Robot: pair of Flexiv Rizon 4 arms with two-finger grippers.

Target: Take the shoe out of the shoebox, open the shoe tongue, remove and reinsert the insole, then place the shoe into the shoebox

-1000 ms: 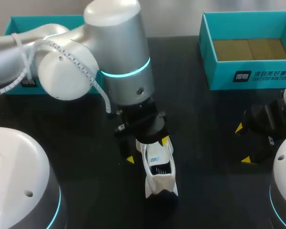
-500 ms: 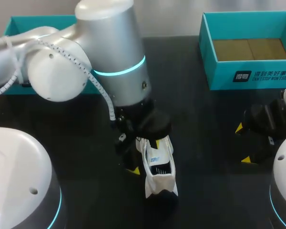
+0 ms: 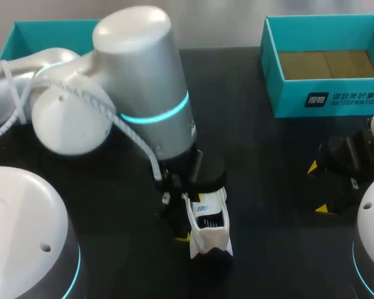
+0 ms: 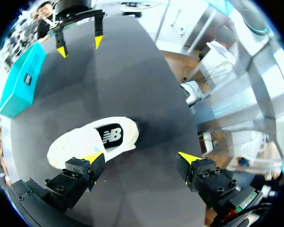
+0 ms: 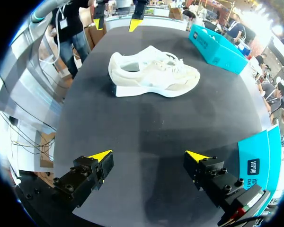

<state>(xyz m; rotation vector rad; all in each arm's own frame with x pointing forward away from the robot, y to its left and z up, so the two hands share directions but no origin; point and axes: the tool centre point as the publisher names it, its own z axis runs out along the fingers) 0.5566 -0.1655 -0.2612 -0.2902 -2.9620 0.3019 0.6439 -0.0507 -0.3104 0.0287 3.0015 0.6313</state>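
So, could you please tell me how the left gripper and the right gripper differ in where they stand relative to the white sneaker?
The left gripper hangs close over the white lace-up sneaker, slightly off to one side of it. The right gripper stands well apart from the sneaker, over bare black table. The left gripper is at the table's middle, while the right gripper sits near its right edge. Both are open and hold nothing.

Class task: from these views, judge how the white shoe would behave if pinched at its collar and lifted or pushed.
The shoe has a soft-looking upper, so its collar would probably flex. Its wide sole lies flat on the table, so a push likely slides it, not tips it.
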